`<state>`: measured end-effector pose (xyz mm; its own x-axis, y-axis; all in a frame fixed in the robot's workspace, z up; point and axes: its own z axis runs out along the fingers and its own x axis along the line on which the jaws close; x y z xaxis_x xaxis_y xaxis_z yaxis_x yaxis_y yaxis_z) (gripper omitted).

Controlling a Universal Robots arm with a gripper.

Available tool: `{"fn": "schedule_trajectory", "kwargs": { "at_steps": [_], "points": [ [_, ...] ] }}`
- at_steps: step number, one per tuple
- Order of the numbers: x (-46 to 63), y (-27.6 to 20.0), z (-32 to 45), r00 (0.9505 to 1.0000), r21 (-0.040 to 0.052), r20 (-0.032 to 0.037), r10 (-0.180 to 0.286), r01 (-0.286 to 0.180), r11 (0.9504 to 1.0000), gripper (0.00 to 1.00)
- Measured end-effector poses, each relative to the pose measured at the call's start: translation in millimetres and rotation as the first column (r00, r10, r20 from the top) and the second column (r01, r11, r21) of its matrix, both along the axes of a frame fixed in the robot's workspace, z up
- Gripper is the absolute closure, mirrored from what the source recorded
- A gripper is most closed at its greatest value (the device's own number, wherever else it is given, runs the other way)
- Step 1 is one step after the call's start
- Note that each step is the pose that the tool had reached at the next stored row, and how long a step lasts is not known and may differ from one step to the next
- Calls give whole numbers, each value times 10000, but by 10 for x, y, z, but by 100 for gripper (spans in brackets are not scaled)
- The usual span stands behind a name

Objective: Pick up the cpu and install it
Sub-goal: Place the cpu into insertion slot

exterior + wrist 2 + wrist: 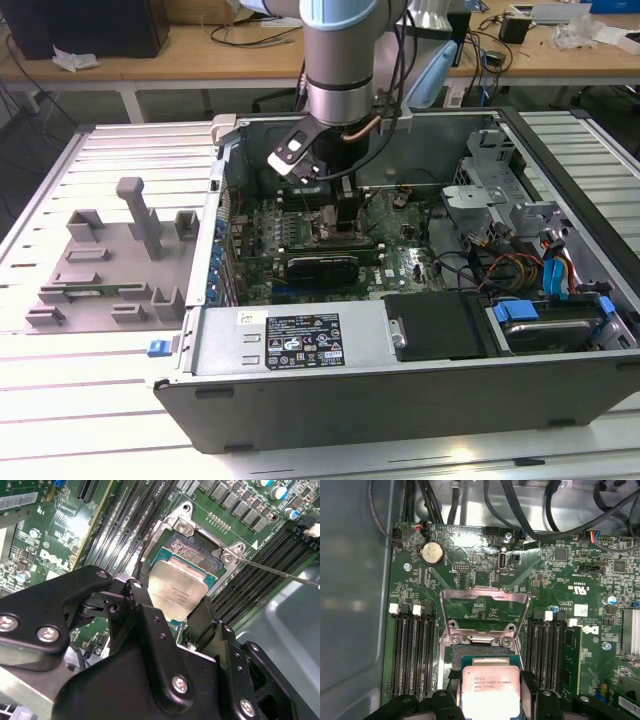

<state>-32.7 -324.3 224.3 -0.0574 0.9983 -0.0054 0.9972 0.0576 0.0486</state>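
Note:
The cpu [177, 591] is a square chip with a shiny silver top and a thin green edge. My gripper [172, 600] is shut on it, one black finger against each of two opposite sides. The cpu [490, 689] hangs just over the open motherboard socket [481, 653], partly covering it and slightly tilted in the second wrist view. The socket's metal load plate [485, 607] is swung open beyond it. In the exterior view my gripper [338, 215] reaches down into the open computer case [300, 345], above the motherboard.
Black memory slots [412, 652] run along both sides of the socket, and a thin retention lever [280, 572] sticks out from one corner. Cables and a drive cage [530, 250] are at the exterior view's right. A grey fixture tray [110, 260] lies left of the case.

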Motion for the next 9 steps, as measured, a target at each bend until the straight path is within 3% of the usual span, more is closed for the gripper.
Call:
{"fn": "schedule_trajectory", "kwargs": {
  "at_steps": [9],
  "points": [
    [-25, 37, -165, 10000, -20, -1, 12, -12, 10000, 45]
  ]
}}
